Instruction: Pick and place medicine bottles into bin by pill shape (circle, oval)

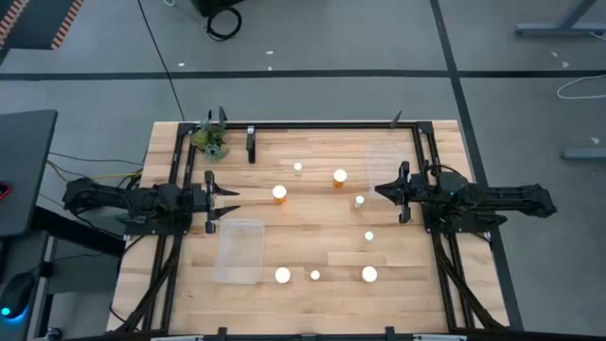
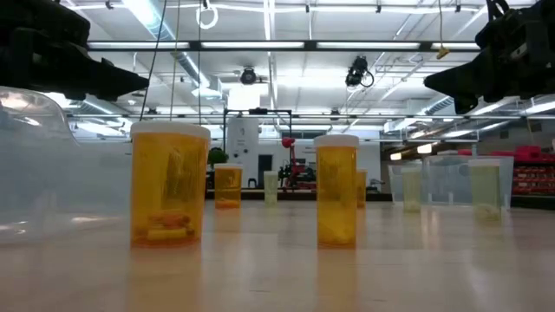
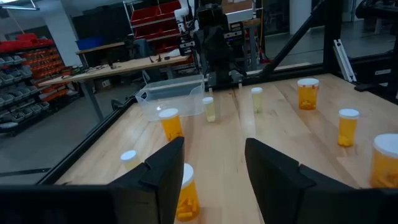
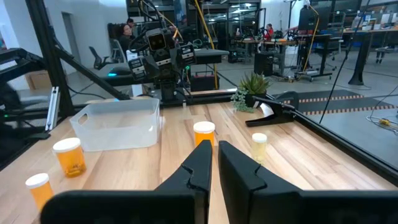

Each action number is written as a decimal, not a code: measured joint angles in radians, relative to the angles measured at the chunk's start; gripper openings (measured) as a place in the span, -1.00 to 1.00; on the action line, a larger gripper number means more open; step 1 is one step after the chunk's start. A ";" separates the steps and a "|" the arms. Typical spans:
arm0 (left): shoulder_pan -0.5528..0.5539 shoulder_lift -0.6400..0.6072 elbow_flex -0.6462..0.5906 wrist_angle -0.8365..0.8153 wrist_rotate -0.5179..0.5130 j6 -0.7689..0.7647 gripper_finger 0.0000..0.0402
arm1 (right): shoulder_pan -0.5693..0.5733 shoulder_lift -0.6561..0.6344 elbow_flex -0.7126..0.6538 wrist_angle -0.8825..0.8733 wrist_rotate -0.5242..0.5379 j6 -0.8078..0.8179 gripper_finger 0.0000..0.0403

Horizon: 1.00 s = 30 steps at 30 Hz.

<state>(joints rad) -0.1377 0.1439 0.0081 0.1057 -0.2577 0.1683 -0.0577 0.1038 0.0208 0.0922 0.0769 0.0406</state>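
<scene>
A light wooden worktop [image 1: 303, 227] with a black frame filled the centre of the overhead frame. A small green plant [image 1: 210, 140] sat at its upper-left corner. Grey floor surrounded it, with a coiled black cable [image 1: 224, 21] at the top and striped hazard tape [image 1: 64, 21] at the upper left.

Eight medicine bottles [image 1: 279, 193]; two bins [image 1: 239, 251]; one plant [image 1: 210, 140].

Around my wooden counter [image 1: 312, 237]: grey floor [image 1: 312, 43] crossed by dark lines, long ceiling lights [image 2: 286, 45] overhead, red storage bins [image 3: 152, 17] on shelving, and a workbench [image 3: 118, 67] beyond.
</scene>
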 joint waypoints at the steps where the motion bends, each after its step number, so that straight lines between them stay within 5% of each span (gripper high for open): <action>1: 0.000 0.000 0.000 0.000 0.000 0.000 -0.12 | 0.000 0.000 0.000 0.000 0.000 0.000 -0.82; 12: 0.000 0.000 0.000 0.006 0.000 -0.019 -0.11 | 0.000 0.000 0.000 0.000 0.000 0.000 -0.82; 20: 0.001 0.000 0.000 0.010 0.001 -0.590 -0.11 | 0.000 0.000 0.000 0.000 0.000 0.000 -0.82; 30: 0.001 0.000 0.000 0.001 -0.039 -0.477 -0.13 | 0.000 0.000 0.000 0.000 0.000 0.000 -0.82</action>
<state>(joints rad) -0.1368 0.1440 0.0080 0.1062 -0.2963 -0.3087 -0.0574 0.1038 0.0208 0.0921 0.0771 0.0406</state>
